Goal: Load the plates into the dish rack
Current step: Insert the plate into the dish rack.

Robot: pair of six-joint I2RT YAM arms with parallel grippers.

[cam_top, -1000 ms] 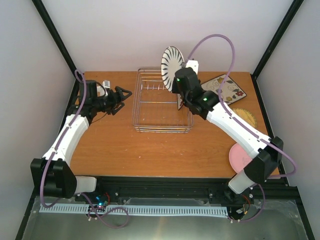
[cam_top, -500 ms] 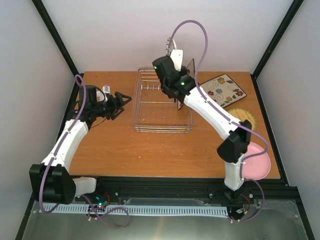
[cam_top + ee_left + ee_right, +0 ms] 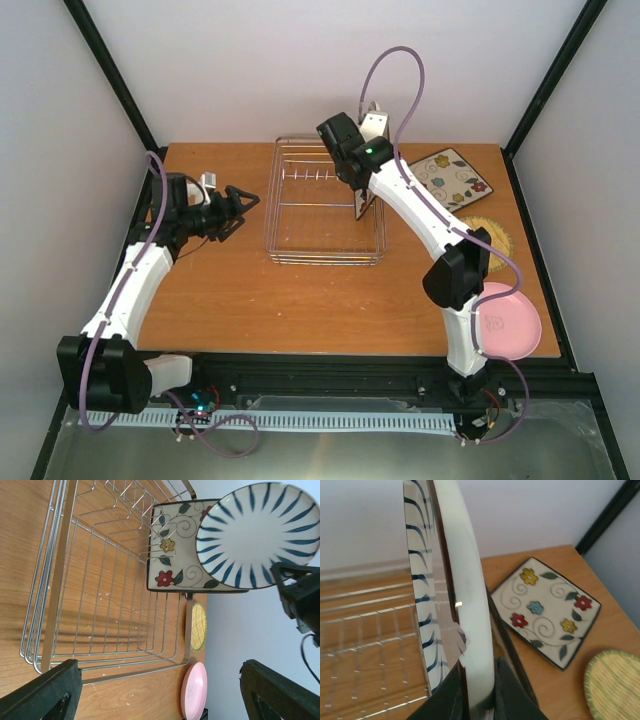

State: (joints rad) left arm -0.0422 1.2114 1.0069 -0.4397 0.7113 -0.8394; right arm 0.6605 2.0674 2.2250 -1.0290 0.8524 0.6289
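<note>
Over dish rack (image 3: pixel 273 215): right gripper (image 3: pixel 476 700) pinches striped plate (image 3: pixel 257 535) upright.

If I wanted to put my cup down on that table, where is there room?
Bare wood lies in front of the dish rack, between the left arm and right arm. The right side is crowded: floral plate, woven plate and pink plate lie there.
</note>
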